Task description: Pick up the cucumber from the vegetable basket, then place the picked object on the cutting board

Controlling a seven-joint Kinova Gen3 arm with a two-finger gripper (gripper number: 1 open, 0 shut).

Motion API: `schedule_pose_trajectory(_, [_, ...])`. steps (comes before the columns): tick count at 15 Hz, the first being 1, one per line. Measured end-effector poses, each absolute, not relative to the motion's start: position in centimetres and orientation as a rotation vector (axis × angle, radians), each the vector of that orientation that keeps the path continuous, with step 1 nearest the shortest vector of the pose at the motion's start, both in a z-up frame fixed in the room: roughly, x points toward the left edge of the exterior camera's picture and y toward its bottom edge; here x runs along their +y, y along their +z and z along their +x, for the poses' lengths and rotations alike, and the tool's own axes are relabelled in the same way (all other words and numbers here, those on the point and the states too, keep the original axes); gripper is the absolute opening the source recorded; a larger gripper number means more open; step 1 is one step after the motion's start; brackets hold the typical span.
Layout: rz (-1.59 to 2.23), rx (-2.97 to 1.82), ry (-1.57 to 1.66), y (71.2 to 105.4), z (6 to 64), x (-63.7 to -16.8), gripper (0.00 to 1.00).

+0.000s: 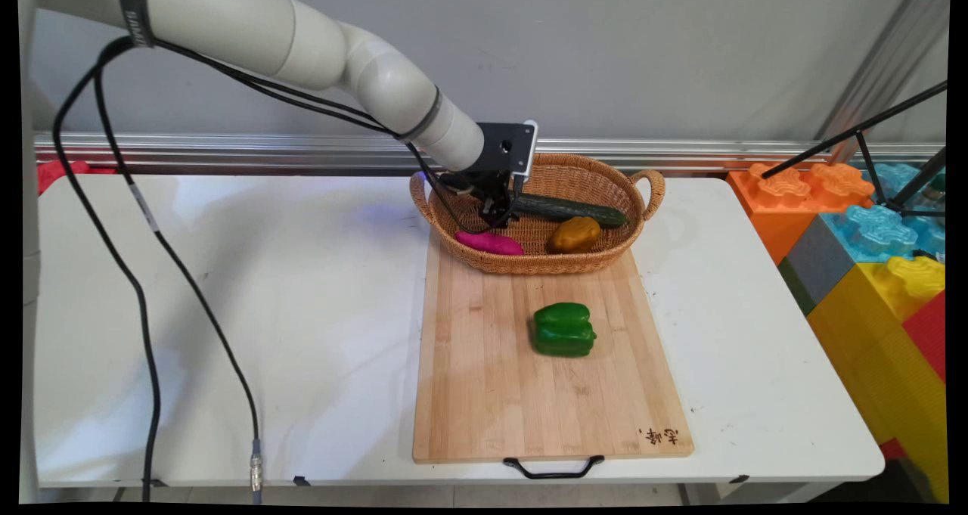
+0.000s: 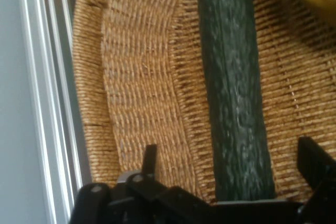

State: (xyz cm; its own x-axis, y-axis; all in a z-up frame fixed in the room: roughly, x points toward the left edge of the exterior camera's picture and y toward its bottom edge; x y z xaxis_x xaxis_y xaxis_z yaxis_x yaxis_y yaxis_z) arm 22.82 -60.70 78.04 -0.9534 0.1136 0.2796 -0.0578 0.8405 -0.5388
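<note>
Reaching down into wicker basket point(image 1: 646, 197), gripper point(image 2: 231, 174) sits w/ fingers point(image 2: 150, 160) spread apart either side of cucumber point(image 2: 233, 87), not clamped. Pink veg point(image 1: 488, 243) & yellow pepper point(image 1: 574, 234) also in basket; green pepper point(image 1: 563, 330) on cutting board point(image 1: 484, 394)

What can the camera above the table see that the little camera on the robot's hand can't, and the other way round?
Only the main view shows the green pepper on the wooden cutting board, the pink vegetable, the white table and the coloured blocks. Only the hand view shows, close up, the gripper with its fingers open either side of the cucumber. Both show the cucumber lying in the wicker basket and the yellow-brown vegetable.
</note>
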Motion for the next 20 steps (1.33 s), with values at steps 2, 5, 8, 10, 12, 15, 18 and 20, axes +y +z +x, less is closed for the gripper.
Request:
schedule_pose_trajectory(2, [-0.044, -2.726, 0.808, 77.6, 22.7, -60.9, 0.00])
schedule_pose_trajectory(5, [-0.045, -2.733, 0.802, 77.1, 22.4, -61.1, 0.00])
schedule_pose_trajectory(8, [-0.038, -2.731, 0.805, 77.2, 22.2, -61.0, 0.00])
schedule_pose_trajectory(10, [-0.028, -2.728, 0.808, 77.8, 22.1, -60.7, 0.00])
schedule_pose_trajectory(12, [-0.016, -2.722, 0.811, 78.7, 21.8, -60.3, 0.00])
schedule_pose_trajectory(15, [-0.002, -2.697, 0.844, 80.4, 21.4, -59.7, 0.00])
schedule_pose_trajectory(18, [0.026, -2.653, 0.912, 83.1, 20.9, -59.0, 0.00])
schedule_pose_trajectory(20, [0.055, -2.623, 0.961, 85.6, 20.6, -58.0, 0.00])
